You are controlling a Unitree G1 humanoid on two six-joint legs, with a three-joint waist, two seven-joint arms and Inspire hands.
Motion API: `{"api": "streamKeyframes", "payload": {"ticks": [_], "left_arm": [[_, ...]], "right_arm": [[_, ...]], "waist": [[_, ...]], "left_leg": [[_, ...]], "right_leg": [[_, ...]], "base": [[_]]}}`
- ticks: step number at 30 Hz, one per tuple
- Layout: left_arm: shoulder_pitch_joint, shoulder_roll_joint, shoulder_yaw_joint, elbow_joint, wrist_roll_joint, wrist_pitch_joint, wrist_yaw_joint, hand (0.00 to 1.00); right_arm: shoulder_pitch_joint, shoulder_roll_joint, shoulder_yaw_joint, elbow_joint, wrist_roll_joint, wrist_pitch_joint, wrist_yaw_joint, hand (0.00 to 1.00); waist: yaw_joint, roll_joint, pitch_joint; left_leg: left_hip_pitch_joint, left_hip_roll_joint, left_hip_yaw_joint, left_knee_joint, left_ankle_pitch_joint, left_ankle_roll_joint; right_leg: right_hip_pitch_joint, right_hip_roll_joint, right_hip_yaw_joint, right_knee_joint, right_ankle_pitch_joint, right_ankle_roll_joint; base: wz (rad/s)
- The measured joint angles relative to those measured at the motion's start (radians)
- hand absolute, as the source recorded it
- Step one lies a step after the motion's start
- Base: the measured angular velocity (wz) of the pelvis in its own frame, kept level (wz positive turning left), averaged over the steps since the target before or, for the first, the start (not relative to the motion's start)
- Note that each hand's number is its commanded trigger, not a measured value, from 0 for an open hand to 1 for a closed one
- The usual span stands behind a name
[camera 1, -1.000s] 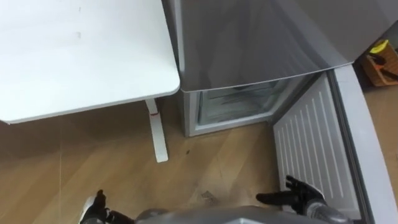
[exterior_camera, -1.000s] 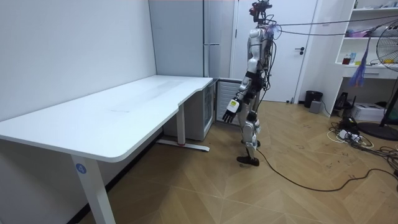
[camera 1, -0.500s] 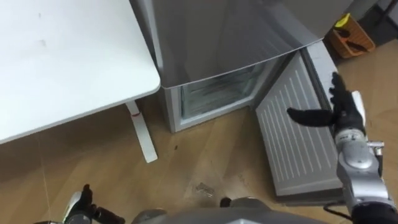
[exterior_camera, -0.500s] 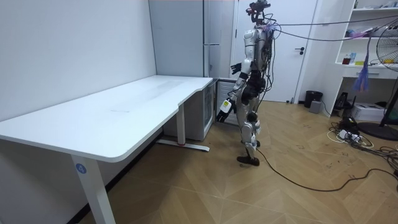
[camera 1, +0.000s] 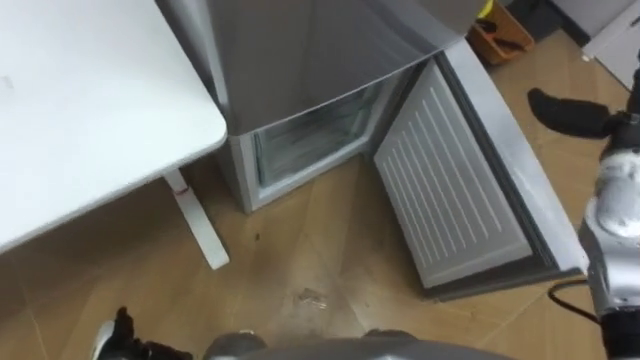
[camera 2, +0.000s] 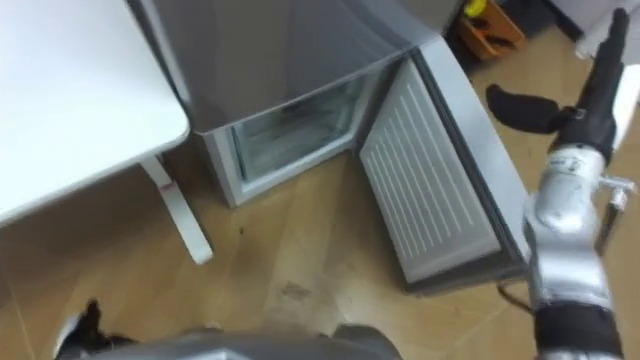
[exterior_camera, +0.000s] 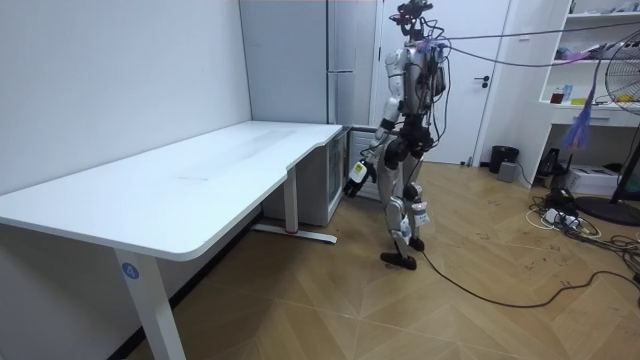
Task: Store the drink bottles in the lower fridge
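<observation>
Big risk here, folks: the lower fridge [camera 1: 310, 140] stood open at the top middle of the frame, its door [camera 1: 450, 190] swung wide and low across the wooden floor [camera 1: 320, 260] toward the lower right, and the robot stood just beside it. One careless step or arm swing and I'd have expected a knee or forearm to clip that door's outer edge, jolting it or knocking the robot off balance. The other trouble, in my judgement, was simpler: an open compartment and nothing ready to go in, so cold spilling out while the load got fetched. Where the drinks were, I could not tell, and the white counter [camera 1: 90, 110] at the upper left showed a bare top. The right robot hand [camera 1: 572, 112] was up at the right edge, beyond the door, fingers spread wide and straight, holding nothing and touching nothing. The left robot hand [camera 1: 118, 338] hung low at the bottom left corner, its fingers spread open. An orange crate [camera 1: 498, 30] sat on the floor at the top right, well apart from the action.
</observation>
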Motion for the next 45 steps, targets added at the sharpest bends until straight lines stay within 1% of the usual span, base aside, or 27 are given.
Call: {"api": "streamKeyframes", "payload": {"ticks": [1, 3, 4, 5, 6, 7, 8, 9, 10, 11, 12, 13, 15, 16, 17, 20, 24, 31, 32, 33, 35, 38, 41, 45], "left_arm": [[-0.009, -0.001, 0.000, -0.006, 0.000, 0.006, 0.000, 0.00], [-0.005, -0.004, 0.001, -0.027, 0.003, 0.009, 0.000, 0.00], [-0.003, -0.003, 0.002, -0.027, 0.003, 0.009, 0.001, 0.00], [0.001, -0.003, 0.010, -0.027, 0.003, 0.010, 0.005, 0.00], [0.007, -0.003, 0.013, -0.029, 0.003, 0.015, 0.011, 0.00], [0.013, -0.003, 0.014, -0.029, 0.003, 0.017, 0.015, 0.00], [0.025, -0.003, 0.016, -0.030, 0.005, 0.020, 0.019, 0.00], [0.035, -0.004, 0.017, -0.030, 0.007, 0.024, 0.019, 0.00], [0.036, -0.004, 0.017, -0.030, 0.008, 0.026, 0.020, 0.00], [0.048, -0.004, 0.018, -0.030, 0.008, 0.032, 0.021, 0.00], [0.050, -0.003, 0.019, -0.030, 0.010, 0.038, 0.021, 0.00], [0.051, -0.002, 0.020, -0.030, 0.013, 0.046, 0.022, 0.00], [0.054, -0.002, 0.024, -0.024, 0.014, 0.045, 0.022, 0.00], [0.054, -0.002, 0.028, -0.017, 0.015, 0.046, 0.022, 0.00], [0.055, -0.003, 0.030, -0.015, 0.026, 0.049, 0.022, 0.00], [0.062, -0.003, 0.037, -0.015, 0.051, 0.063, 0.021, 0.00], [0.080, -0.003, 0.037, -0.015, 0.051, 0.067, 0.017, 0.00], [0.076, -0.002, 0.037, -0.017, 0.051, 0.067, -0.010, 0.00], [0.076, -0.002, 0.037, -0.018, 0.051, 0.068, -0.017, 0.00], [0.075, -0.002, 0.037, -0.018, 0.051, 0.069, -0.023, 0.00], [0.075, -0.001, 0.038, -0.020, 0.051, 0.084, -0.032, 0.00], [0.073, 0.001, 0.038, -0.021, 0.051, 0.088, -0.036, 0.00], [0.068, 0.002, 0.038, -0.033, 0.051, 0.088, -0.044, 0.00], [0.051, 0.005, 0.038, -0.040, 0.053, 0.088, -0.051, 0.00]], "right_arm": [[0.000, -0.002, -0.016, 0.033, 0.039, 0.008, 0.001, 0.00], [-0.002, -0.002, -0.055, 0.138, 0.115, 0.014, 0.005, 0.00], [-0.003, -0.004, -0.063, 0.169, 0.136, 0.014, 0.005, 0.00], [-0.003, -0.012, -0.075, 0.236, 0.188, 0.015, 0.006, 0.00], [-0.003, -0.017, -0.094, 0.291, 0.234, 0.026, 0.005, 0.00], [-0.004, -0.019, -0.100, 0.316, 0.250, 0.028, 0.005, 0.00], [-0.004, -0.019, -0.115, 0.360, 0.272, 0.033, 0.005, 0.00], [-0.004, -0.020, -0.126, 0.400, 0.293, 0.037, 0.003, 0.00], [-0.004, -0.021, -0.128, 0.416, 0.304, 0.038, 0.002, 0.00], [-0.004, -0.021, -0.128, 0.439, 0.329, 0.042, 0.001, 0.00], [-0.004, -0.021, -0.128, 0.449, 0.343, 0.043, 0.000, 0.00], [-0.004, -0.021, -0.129, 0.478, 0.362, 0.044, 0.000, 0.00], [-0.004, -0.021, -0.132, 0.529, 0.383, 0.044, 0.005, 0.00], [-0.005, -0.021, -0.132, 0.562, 0.394, 0.044, 0.006, 0.00], [-0.009, -0.021, -0.133, 0.593, 0.413, 0.044, 0.008, 0.00], [-0.039, -0.021, -0.158, 0.700, 0.463, 0.046, 0.035, 0.00], [-0.074, -0.024, -0.163, 0.781, 0.488, 0.065, 0.069, 0.00], [-0.090, -0.028, -0.162, 0.856, 0.487, 0.094, 0.123, 0.00], [-0.096, -0.036, -0.162, 0.865, 0.487, 0.107, 0.126, 0.00], [-0.096, -0.041, -0.162, 0.866, 0.487, 0.111, 0.126, 0.00], [-0.099, -0.063, -0.162, 0.867, 0.487, 0.122, 0.126, 0.00], [-0.116, -0.085, -0.162, 0.866, 0.486, 0.124, 0.125, 0.00], [-0.127, -0.099, -0.162, 0.865, 0.482, 0.124, 0.123, 0.00], [-0.168, -0.117, -0.162, 0.865, 0.482, 0.124, 0.121, 0.00]], "waist": [[-0.004, 0.000, 0.0009], [-0.004, 0.001, -0.0007], [-0.004, 0.000, -0.0037], [-0.003, -0.001, -0.0070], [-0.001, -0.001, -0.0074], [-0.002, 0.001, -0.0079], [-0.007, 0.007, -0.0047], [-0.011, 0.009, -0.0068], [-0.014, 0.016, -0.0051], [-0.018, 0.016, -0.0074], [-0.019, 0.019, -0.0051], [-0.025, 0.022, -0.0053], [-0.028, 0.025, -0.0066], [-0.026, 0.026, -0.0086], [-0.026, 0.025, -0.0081], [-0.023, 0.020, -0.0053], [-0.022, 0.017, -0.0022], [-0.021, 0.022, 0.0006], [-0.021, 0.024, 0.0012], [-0.021, 0.026, 0.0011], [-0.020, 0.028, 0.0015], [-0.020, 0.031, -0.0008], [-0.017, 0.029, -0.0022], [-0.018, 0.027, -0.0012]], "left_leg": [[-0.001, -0.001, 0.004, -0.018, 0.002, -0.003], [-0.001, 0.000, 0.014, -0.027, 0.003, -0.001], [0.001, -0.001, 0.015, -0.030, 0.003, 0.000], [0.003, -0.003, 0.014, -0.032, 0.003, 0.001], [0.009, -0.003, 0.015, -0.035, 0.003, 0.001], [0.012, -0.004, 0.015, -0.039, 0.003, 0.001], [0.022, -0.003, 0.013, -0.044, 0.004, 0.002], [0.031, -0.003, 0.013, -0.052, 0.005, 0.000], [0.033, -0.003, 0.013, -0.060, 0.006, -0.001], [0.031, -0.003, 0.010, -0.067, 0.007, -0.002], [0.030, -0.003, 0.006, -0.070, 0.008, -0.002], [0.030, -0.005, -0.005, -0.078, 0.013, -0.004], [0.036, -0.009, -0.024, -0.090, 0.021, -0.006], [0.040, -0.018, -0.045, -0.096, 0.028, -0.007], [0.037, -0.019, -0.061, -0.099, 0.034, -0.007], [0.035, -0.019, -0.067, -0.101, 0.041, -0.010], [0.036, -0.019, -0.070, -0.101, 0.043, -0.011], [0.032, -0.024, -0.087, -0.093, 0.045, -0.009], [0.030, -0.027, -0.091, -0.094, 0.045, -0.007], [0.030, -0.028, -0.093, -0.094, 0.045, -0.007], [0.029, -0.029, -0.098, -0.095, 0.045, -0.007], [0.021, -0.029, -0.103, -0.094, 0.046, -0.007], [0.015, -0.030, -0.113, -0.092, 0.047, -0.006], [0.010, -0.030, -0.113, -0.093, 0.048, -0.006]], "right_leg": [[-0.016, 0.002, -0.001, 0.000, 0.008, 0.003], [-0.016, 0.003, 0.008, -0.011, 0.022, 0.007], [-0.016, 0.002, 0.006, -0.012, 0.024, 0.008], [-0.015, -0.001, 0.000, -0.009, 0.024, 0.009], [-0.012, -0.001, -0.005, -0.009, 0.025, 0.009], [-0.010, -0.001, -0.007, -0.010, 0.025, 0.009], [0.000, 0.000, -0.010, -0.015, 0.026, 0.008], [0.004, 0.003, -0.009, -0.018, 0.027, 0.007], [0.004, 0.004, -0.007, -0.019, 0.027, 0.007], [0.007, 0.006, -0.007, -0.021, 0.028, 0.005], [0.008, 0.007, -0.008, -0.023, 0.029, 0.003], [0.010, 0.008, -0.012, -0.028, 0.030, 0.002], [0.018, 0.009, -0.019, -0.034, 0.030, 0.002], [0.022, 0.010, -0.023, -0.042, 0.031, 0.001], [0.022, 0.009, -0.031, -0.045, 0.031, 0.000], [0.022, 0.010, -0.032, -0.047, 0.031, -0.001], [0.020, 0.008, -0.037, -0.047, 0.033, -0.004], [0.032, -0.001, -0.055, -0.048, 0.032, -0.006], [0.030, -0.002, -0.058, -0.049, 0.030, -0.006], [0.030, -0.003, -0.059, -0.049, 0.030, -0.006], [0.028, -0.005, -0.062, -0.044, 0.026, -0.006], [0.018, -0.004, -0.064, -0.042, 0.026, -0.007], [0.016, -0.005, -0.073, -0.041, 0.027, -0.007], [0.014, -0.005, -0.073, -0.044, 0.027, -0.006]], "base": [[-0.09], [-0.17], [-0.09], [-0.04], [-0.04], [0.00], [0.00], [0.00], [-0.05], [-0.04], [0.00], [0.12], [0.16], [0.14], [0.14], [0.07], [0.01], [0.07], [0.05], [0.06], [0.05], [0.00], [0.07], [0.00]]}}
